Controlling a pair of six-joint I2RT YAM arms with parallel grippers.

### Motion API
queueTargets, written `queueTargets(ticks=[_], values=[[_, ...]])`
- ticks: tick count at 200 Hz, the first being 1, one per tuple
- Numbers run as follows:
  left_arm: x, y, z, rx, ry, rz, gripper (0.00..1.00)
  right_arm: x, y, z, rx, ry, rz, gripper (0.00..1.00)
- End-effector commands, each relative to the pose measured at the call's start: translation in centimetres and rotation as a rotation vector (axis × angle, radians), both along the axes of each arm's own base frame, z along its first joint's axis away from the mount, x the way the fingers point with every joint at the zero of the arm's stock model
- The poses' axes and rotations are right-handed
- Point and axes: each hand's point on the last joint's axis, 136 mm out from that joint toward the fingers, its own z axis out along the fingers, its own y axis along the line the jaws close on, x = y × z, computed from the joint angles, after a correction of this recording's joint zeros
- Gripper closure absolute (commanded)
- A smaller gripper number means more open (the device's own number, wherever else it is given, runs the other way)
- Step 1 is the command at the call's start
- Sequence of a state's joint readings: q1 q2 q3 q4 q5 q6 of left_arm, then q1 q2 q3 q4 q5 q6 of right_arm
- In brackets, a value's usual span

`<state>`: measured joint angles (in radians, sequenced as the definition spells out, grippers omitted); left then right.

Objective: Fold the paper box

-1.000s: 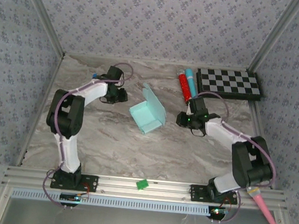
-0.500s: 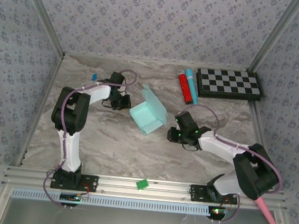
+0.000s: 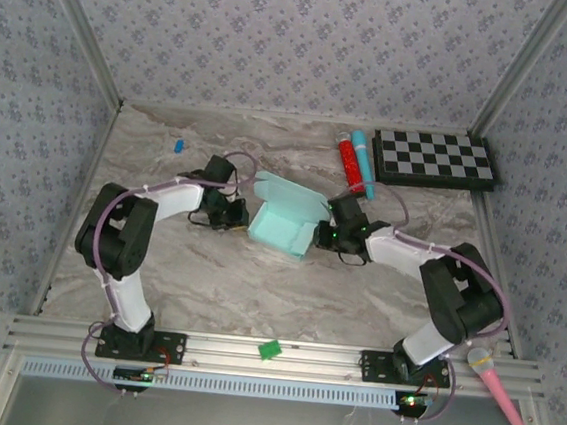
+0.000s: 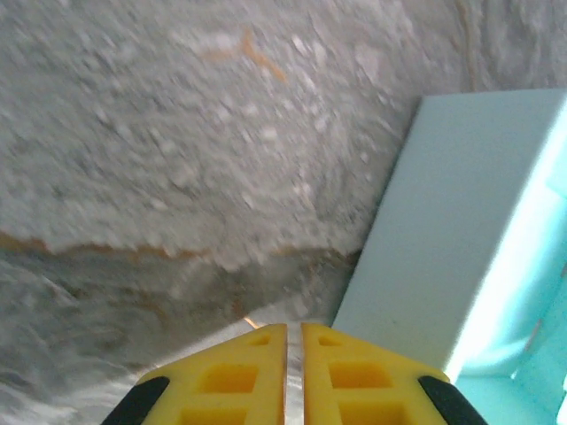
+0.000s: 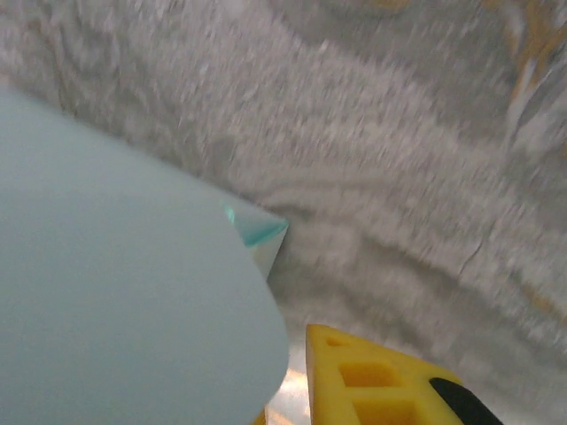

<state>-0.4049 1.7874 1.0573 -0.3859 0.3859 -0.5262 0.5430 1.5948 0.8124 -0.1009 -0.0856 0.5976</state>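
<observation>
— Aqua paper box (image 3: 282, 227), mid-worktop. From above, what's new?
— My left gripper (image 3: 235, 215) and right gripper (image 3: 324, 234) moved in, flanking it; lid-closing's near.
— Left wrist?
— Fingers (image 4: 354, 381) pressed together, beside its wall.
— Right wrist?
— Flap (image 5: 115, 292) hides my grip; can't tell.

The left arm (image 3: 121, 235) and the right arm (image 3: 462, 290) bend at the elbow and reach toward each other. The left gripper (image 3: 235, 212) points right, its yellow fingers (image 4: 235, 376) pressed nearly together. The right gripper (image 3: 330, 235) points left; one yellow finger (image 5: 372, 381) is visible, and its jaw spacing is unclear.
</observation>
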Motion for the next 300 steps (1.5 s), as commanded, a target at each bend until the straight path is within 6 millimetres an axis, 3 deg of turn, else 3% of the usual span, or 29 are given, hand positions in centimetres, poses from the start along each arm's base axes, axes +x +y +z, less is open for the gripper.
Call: queueTargets(ticks=[1,34,83,133,167,204,263,300], values=[[-0.6,-1.7,1.2,-0.077,-0.018,0.002,0.87,1.5,-0.8,-0.3,-0.046,-0.006,0.031,0.81],[-1.9,-2.1,1.2,-0.076,-0.015,0.008,0.86,3.1,-1.1,-0.2,-0.077,0.001,0.068,0.81],[-2.0,1.6,3.1,0.071,-0.115,0.078,0.81,4.0,-2.4,0.7,-0.109,-0.014,0.069,0.80],[-1.3,4.7,6.0,0.192,-0.284,0.071,0.62,3.0,-3.2,2.6,-0.083,-0.042,0.057,0.76],[0.5,4.8,9.2,0.204,-0.524,-0.053,0.55,1.8,-3.6,3.3,-0.052,-0.055,0.045,0.73],[2.2,2.4,11.5,0.000,-0.750,-0.268,0.54,1.1,-3.2,3.9,0.001,-0.073,0.050,0.71],[4.9,-1.3,11.8,-0.230,-0.748,-0.464,0.58,0.8,-2.5,3.5,0.053,-0.068,0.035,0.68],[5.7,-2.1,11.6,-0.254,-0.753,-0.507,0.57,0.8,-2.6,3.1,0.047,-0.055,0.029,0.68]])
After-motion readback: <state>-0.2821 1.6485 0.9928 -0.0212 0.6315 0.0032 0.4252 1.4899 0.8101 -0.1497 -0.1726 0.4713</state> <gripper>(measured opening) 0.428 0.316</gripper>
